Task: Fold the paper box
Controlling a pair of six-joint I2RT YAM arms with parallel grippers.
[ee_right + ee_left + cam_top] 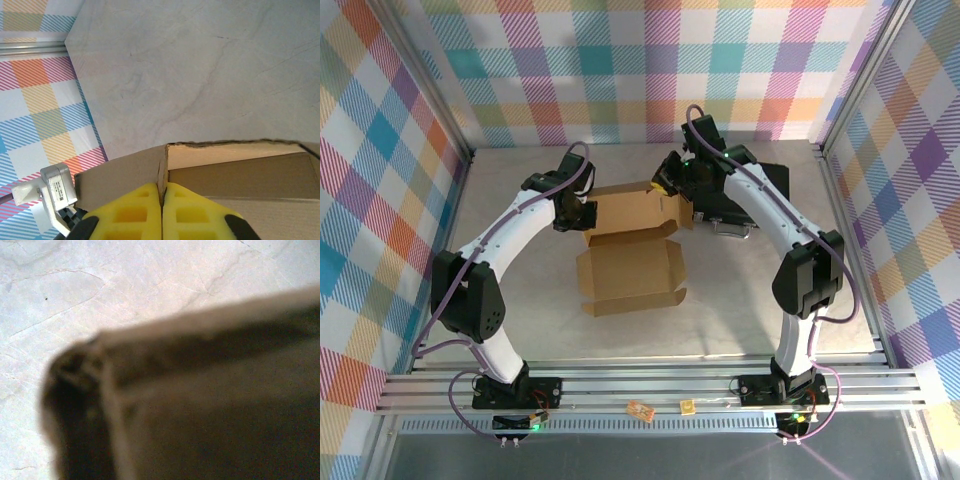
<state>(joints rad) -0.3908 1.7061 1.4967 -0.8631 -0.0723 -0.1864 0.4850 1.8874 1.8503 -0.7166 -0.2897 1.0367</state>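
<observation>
The paper box [630, 270] is brown corrugated cardboard, partly folded, lying in the middle of the table with its lid panel toward me and its far walls raised. My left gripper [585, 215] is at the box's far left wall. In the left wrist view, blurred cardboard [210, 405] lies against the lens and hides the fingers. My right gripper [672, 192] is at the far right corner. Its yellow fingers [135, 210] are shut on the upright edge of a cardboard wall [240, 175], with my right gripper [162, 195] pinching that edge.
A black hard case [760, 185] sits behind my right arm at the back right, its handle [730, 228] facing me. Two small orange pieces [640, 410] lie on the front rail. Plaid walls close in the table on three sides.
</observation>
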